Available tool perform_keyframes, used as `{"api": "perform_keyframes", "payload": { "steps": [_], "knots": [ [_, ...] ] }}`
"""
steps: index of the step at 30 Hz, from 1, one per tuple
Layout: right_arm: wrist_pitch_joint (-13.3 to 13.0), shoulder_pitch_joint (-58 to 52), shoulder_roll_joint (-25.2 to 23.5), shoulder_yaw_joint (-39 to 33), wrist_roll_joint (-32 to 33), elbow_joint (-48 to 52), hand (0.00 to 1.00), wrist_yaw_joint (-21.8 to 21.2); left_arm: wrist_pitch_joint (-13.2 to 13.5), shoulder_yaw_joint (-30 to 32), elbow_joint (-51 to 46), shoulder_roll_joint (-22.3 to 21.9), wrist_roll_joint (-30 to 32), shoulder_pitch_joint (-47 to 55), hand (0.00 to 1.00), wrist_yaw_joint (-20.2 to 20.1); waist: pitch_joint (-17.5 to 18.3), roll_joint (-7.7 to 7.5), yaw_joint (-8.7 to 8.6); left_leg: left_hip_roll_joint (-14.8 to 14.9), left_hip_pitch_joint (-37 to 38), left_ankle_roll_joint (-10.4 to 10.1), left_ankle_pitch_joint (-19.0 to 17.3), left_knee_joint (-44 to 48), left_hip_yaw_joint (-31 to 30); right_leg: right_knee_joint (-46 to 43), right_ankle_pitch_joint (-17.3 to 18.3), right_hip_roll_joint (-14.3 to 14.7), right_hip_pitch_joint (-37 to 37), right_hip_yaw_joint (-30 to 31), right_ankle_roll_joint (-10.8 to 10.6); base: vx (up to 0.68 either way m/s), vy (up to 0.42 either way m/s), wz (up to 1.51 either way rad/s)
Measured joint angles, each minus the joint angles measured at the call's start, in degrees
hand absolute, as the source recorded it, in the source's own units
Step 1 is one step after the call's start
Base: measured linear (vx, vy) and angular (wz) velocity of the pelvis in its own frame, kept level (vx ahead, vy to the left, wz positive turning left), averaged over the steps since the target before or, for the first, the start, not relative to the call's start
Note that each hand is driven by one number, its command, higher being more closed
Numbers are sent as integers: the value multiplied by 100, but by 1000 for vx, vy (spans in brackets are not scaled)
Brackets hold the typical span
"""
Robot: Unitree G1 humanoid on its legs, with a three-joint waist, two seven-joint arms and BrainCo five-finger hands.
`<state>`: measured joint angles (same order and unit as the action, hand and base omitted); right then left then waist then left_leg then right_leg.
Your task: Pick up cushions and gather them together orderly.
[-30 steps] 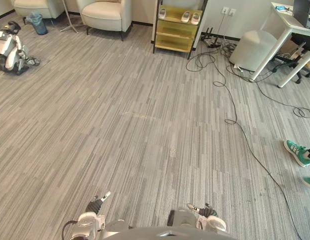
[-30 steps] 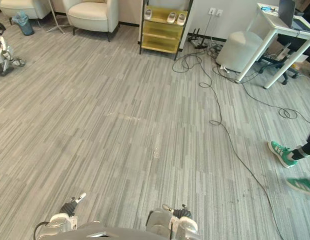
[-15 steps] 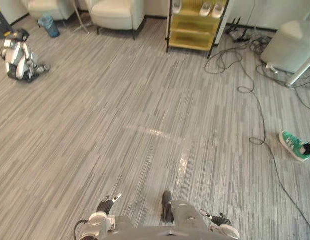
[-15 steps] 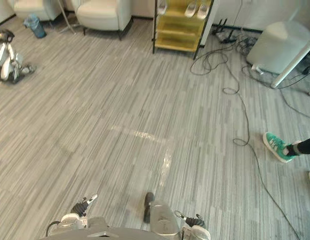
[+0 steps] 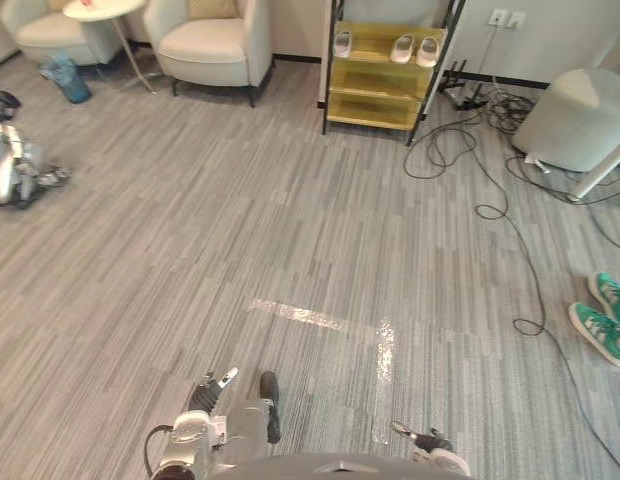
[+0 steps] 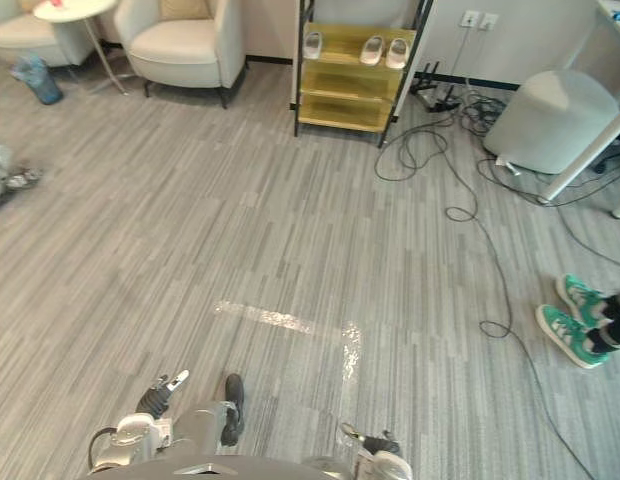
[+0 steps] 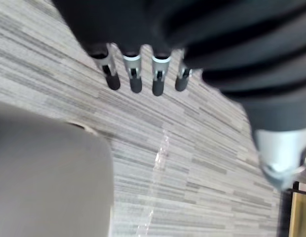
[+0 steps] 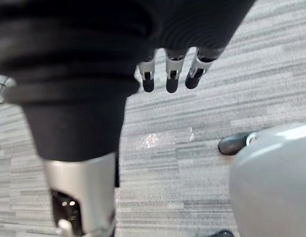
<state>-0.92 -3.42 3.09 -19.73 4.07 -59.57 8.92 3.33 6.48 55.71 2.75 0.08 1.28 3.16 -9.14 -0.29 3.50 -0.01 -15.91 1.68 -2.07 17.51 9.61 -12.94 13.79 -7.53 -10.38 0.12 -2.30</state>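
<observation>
Grey striped carpet is filling the room ahead of you, with two cream armchairs and a yellow shelf unit standing along the far wall. One tan cushion is leaning against the back of the nearer armchair; no others are visible on the floor. Your left hand and right hand are both hanging low at your sides, fingers relaxed and holding nothing. A person's green shoes are standing to your right, beside a loose cable. Judging by this, you are walking and searching: keep well apart from that cable and person while heading for the armchairs.
</observation>
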Motion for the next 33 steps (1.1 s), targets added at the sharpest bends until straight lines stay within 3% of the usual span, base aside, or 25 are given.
{"api": "perform_keyframes", "payload": {
  "steps": [2, 3, 4, 5, 7, 9, 10, 11, 13, 14, 15, 16, 20, 22, 27, 29, 31, 33],
  "knots": [
    [3, 0, -19, -31, -3, 8, 0, -20, -2, -25, 47, 15, 2, -5, 0, 2, 10, -6, 43, -76, 227, 61, -234, 10, 121, -1163, -83, -84, 429, 270, -177, 459, 147, -22],
    [-10, 4, -38, -80, 0, 15, 0, -30, -6, -62, 121, 66, 5, -8, 0, 5, 18, -20, 37, -140, 468, 106, -390, -32, 179, -2251, -284, -129, 855, 412, -577, 288, 80, -14],
    [-19, 14, -37, -77, -3, 22, 0, -36, -32, -120, 162, 84, 6, -6, 0, 12, 26, -34, 4, -186, 631, 135, -449, -80, 190, -2811, -396, -146, 1059, 401, -786, 650, 125, -11],
    [-45, 33, -10, -83, -4, 33, 0, -85, -87, -282, 250, 217, 5, 10, 0, 16, 25, -51, -33, -308, 1197, 201, -561, -332, 208, -4171, -424, -298, 1533, -32, -826, 546, 69, -3],
    [-50, 35, 6, -104, -4, 36, 0, -92, -92, -293, 352, 252, 4, 11, 0, 20, 8, -29, -49, -353, 1627, 204, -577, -598, 221, -4529, -209, -445, 1719, -526, -534, 427, 16, -4],
    [-49, 54, 50, -97, -64, 31, 0, -91, -104, -330, 407, 294, 4, 29, 0, 22, -9, 5, -76, -322, 2118, 202, -573, -923, 216, -4292, 169, -480, 1903, -1136, -315, 382, -66, -1],
    [-47, 67, 70, -98, -132, 23, 0, -92, -107, -334, 411, 289, 5, 37, 0, 23, -9, 6, -97, -257, 2266, 190, -581, -987, 206, -3739, 355, -418, 2057, -1401, -200, 357, -139, 10],
    [-44, 102, 96, -96, -175, 24, 0, -92, -107, -338, 418, 274, 6, 55, 0, 23, -27, 44, -175, -134, 2347, 130, -617, -985, 162, -2959, 397, -282, 2252, -1525, -127, 324, -191, 13],
    [-40, 133, 115, -101, -176, 25, 0, -89, -108, -339, 423, 276, 5, 62, 0, 23, -67, 85, -219, -25, 2421, 62, -664, -987, 123, -2305, 314, -149, 2367, -1501, -106, 201, -149, 13],
    [-31, 122, 124, -79, -180, 14, 0, -89, -105, -358, 435, 293, 4, 75, 0, 23, -54, 58, -223, -12, 2470, -47, -731, -983, 122, -1617, -84, -44, 2355, -1468, -102, 196, -160, 16],
    [-3, 4, 65, -65, -202, 0, 0, -90, -84, -388, 425, 384, 4, 80, 0, 19, -46, -163, -189, -129, 2574, -227, -906, -977, 83, -892, -1249, -83, 2358, -1253, 164, 334, -334, 14],
    [11, -52, 104, -84, -227, -11, 0, -94, -90, -361, 477, 330, 18, 37, 0, 30, -64, -60, -175, 15, 2727, -310, -1081, -960, -18, -1131, -1109, 0, 2348, -1203, 126, 276, -314, 9],
    [12, -170, 305, -119, -224, -7, 0, -85, -94, -397, 578, 28, 25, 49, 0, 10, 80, 381, -234, 413, 2567, -505, -1221, -802, -120, -544, -1035, 428, 2121, -1408, 158, 157, -214, -1],
    [15, -233, 306, -120, -222, -8, 0, -80, -94, -440, 594, -9, 33, 43, 0, 10, 73, 414, -306, 541, 2489, -539, -1200, -619, -302, -330, -971, 531, 1918, -1551, 147, 111, -169, 36],
    [-1, -260, 280, -118, -208, -15, 0, -35, -96, -561, 569, -10, 78, -56, 0, 9, -3, 286, -269, 672, 2035, -692, -1166, 407, -328, 422, -1091, 582, 1336, -1670, 236, 57, -79, 25],
    [-2, -260, 246, -127, -208, -16, 0, 5, -96, -563, 550, -12, 75, -54, 0, 11, -2, 284, -265, 608, 1885, -656, -1377, 246, -345, 656, -1183, 565, 1198, -1579, 199, 54, 46, 0],
    [-5, -252, 224, -135, -208, -10, 0, 9, -95, -550, 486, -13, 74, -54, 0, 15, -9, 274, -199, 504, 1733, -616, -1363, -172, -480, 689, -1201, 502, 1136, -1468, 122, 65, 120, -22],
    [-6, -278, 231, -132, -210, 4, 0, 20, -93, -507, 420, -37, 73, -31, 0, 18, -11, 298, -159, 437, 1618, -604, -885, -401, -630, 597, -1143, 437, 1064, -1288, -50, 93, 171, -37]
  ]
}}
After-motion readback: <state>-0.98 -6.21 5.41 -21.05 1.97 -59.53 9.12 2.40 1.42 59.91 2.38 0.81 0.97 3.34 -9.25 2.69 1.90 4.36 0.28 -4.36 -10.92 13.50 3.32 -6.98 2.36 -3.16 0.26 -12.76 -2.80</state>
